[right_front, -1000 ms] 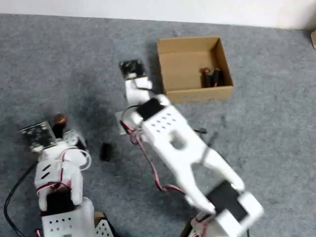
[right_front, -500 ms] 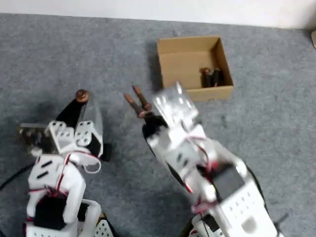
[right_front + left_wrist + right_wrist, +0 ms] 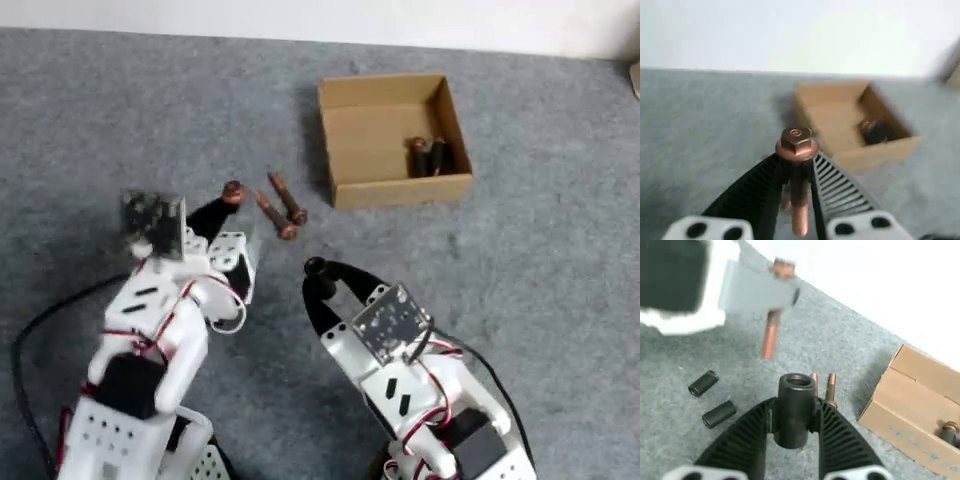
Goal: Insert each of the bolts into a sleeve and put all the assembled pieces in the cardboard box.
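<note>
The right arm has pulled back from the cardboard box (image 3: 380, 130), and its tool (image 3: 795, 412) now clamps a matte black sleeve (image 3: 793, 390) upright, bore facing up. The left tool (image 3: 796, 162), swung nearer the box, pinches a coppery hex-head bolt (image 3: 796, 142) by its smooth shank. With both parts in hand, mating looks next. Two more bolts (image 3: 284, 198) lie on the fuzzy grey worktop (image 3: 120, 100) just beside the box; finished pairs (image 3: 428, 157) rest inside it.
</note>
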